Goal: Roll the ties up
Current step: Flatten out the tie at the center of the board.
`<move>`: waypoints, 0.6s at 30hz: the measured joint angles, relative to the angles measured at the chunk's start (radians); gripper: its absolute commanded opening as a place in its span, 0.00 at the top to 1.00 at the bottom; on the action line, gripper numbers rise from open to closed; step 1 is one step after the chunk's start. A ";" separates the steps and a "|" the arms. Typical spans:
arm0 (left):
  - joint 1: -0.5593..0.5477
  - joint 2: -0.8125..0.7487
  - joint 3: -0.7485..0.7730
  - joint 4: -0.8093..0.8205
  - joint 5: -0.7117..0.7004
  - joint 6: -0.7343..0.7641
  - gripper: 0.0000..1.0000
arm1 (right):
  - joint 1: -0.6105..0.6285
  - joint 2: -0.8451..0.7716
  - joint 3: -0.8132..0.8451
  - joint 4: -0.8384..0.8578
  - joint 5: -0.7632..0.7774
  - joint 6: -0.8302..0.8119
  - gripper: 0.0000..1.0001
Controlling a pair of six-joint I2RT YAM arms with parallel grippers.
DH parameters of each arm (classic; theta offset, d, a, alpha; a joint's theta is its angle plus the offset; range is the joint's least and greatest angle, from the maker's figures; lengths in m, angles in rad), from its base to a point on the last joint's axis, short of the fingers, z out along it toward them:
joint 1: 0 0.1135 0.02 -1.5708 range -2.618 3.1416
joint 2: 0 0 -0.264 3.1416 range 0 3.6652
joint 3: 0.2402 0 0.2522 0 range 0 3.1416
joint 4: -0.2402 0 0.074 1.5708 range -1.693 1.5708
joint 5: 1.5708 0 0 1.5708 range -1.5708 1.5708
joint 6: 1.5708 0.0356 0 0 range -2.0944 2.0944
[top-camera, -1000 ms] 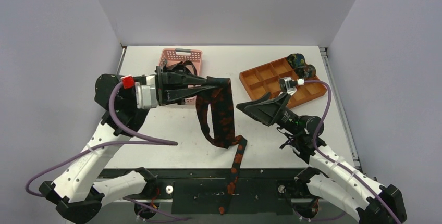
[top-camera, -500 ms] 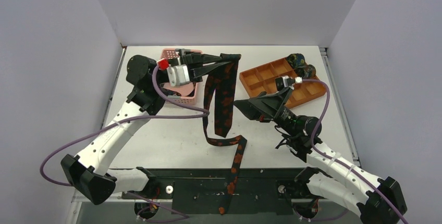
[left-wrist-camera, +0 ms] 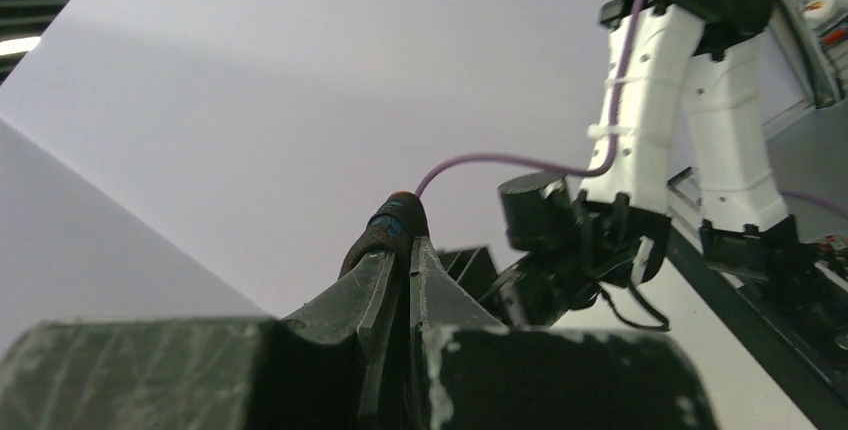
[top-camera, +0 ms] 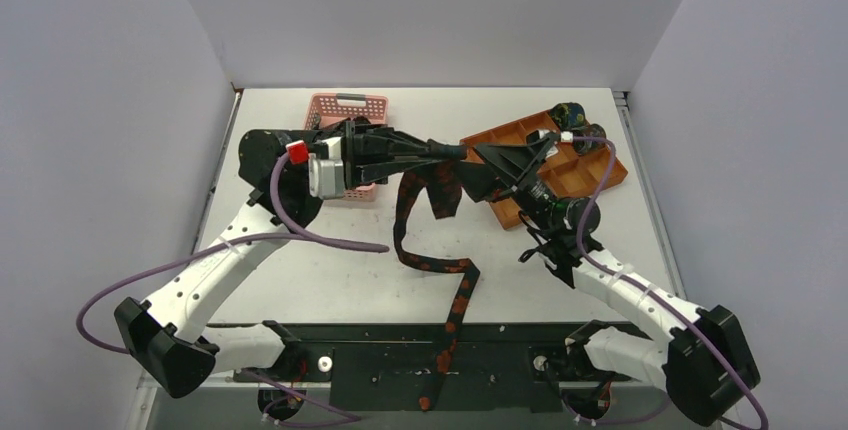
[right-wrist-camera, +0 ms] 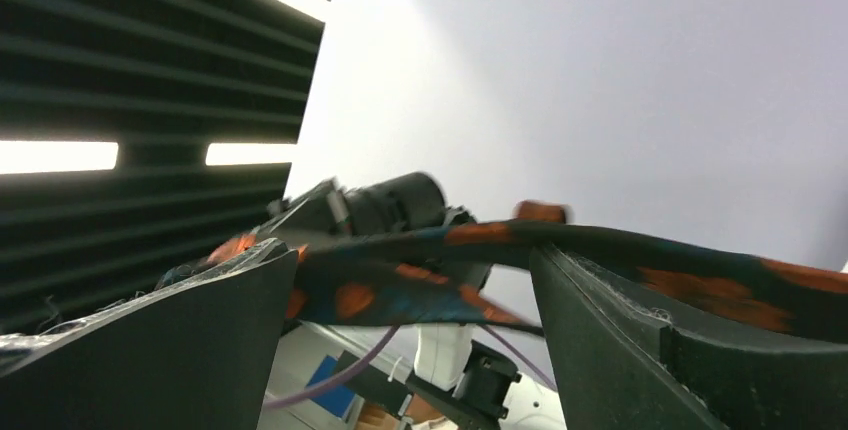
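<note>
A long dark tie [top-camera: 412, 212] with orange-red motifs hangs from my left gripper [top-camera: 457, 151], which is shut on a fold of it above the table's middle. The strip loops down onto the table and trails over the near edge. In the left wrist view the pinched fold of the tie [left-wrist-camera: 398, 224] pokes out past the shut left gripper [left-wrist-camera: 410, 246]. My right gripper [top-camera: 478, 168] meets it from the right, open, astride the tie's wide end. In the right wrist view the tie [right-wrist-camera: 400, 295] stretches across between the wide-apart fingers of the right gripper [right-wrist-camera: 412, 250].
An orange compartment tray [top-camera: 603, 167] lies at the back right, partly behind the right gripper, with two rolled ties [top-camera: 578, 122] at its far corner. A pink mesh basket [top-camera: 346, 105] stands at the back left behind the left arm. The tie's tail [top-camera: 444, 345] hangs over the front rail.
The left gripper swung the tie toward the back, then forward again above the table's middle. The right gripper moved toward the back, and its open fingers now straddle the tie beside the left gripper's tip.
</note>
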 measured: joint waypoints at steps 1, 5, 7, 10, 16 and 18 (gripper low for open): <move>-0.010 -0.010 -0.005 -0.006 0.009 0.006 1.00 | -0.001 0.017 0.000 0.000 0.003 0.008 0.10; -0.051 -0.039 -0.013 -0.035 0.039 0.029 1.00 | 0.000 0.056 0.001 0.000 0.007 0.033 0.10; -0.069 -0.043 -0.014 -0.044 0.052 0.037 1.00 | 0.000 0.066 0.014 -0.002 0.006 0.041 0.10; -0.082 -0.043 -0.014 -0.084 0.065 0.070 1.00 | 0.008 0.083 0.031 0.001 -0.005 0.053 0.10; -0.030 -0.031 0.023 -0.286 0.071 0.216 1.00 | 0.011 0.024 -0.010 -0.035 -0.042 0.077 0.10; 0.006 -0.018 0.031 -0.276 0.071 0.203 1.00 | -0.018 -0.044 -0.032 -0.075 -0.059 0.076 0.10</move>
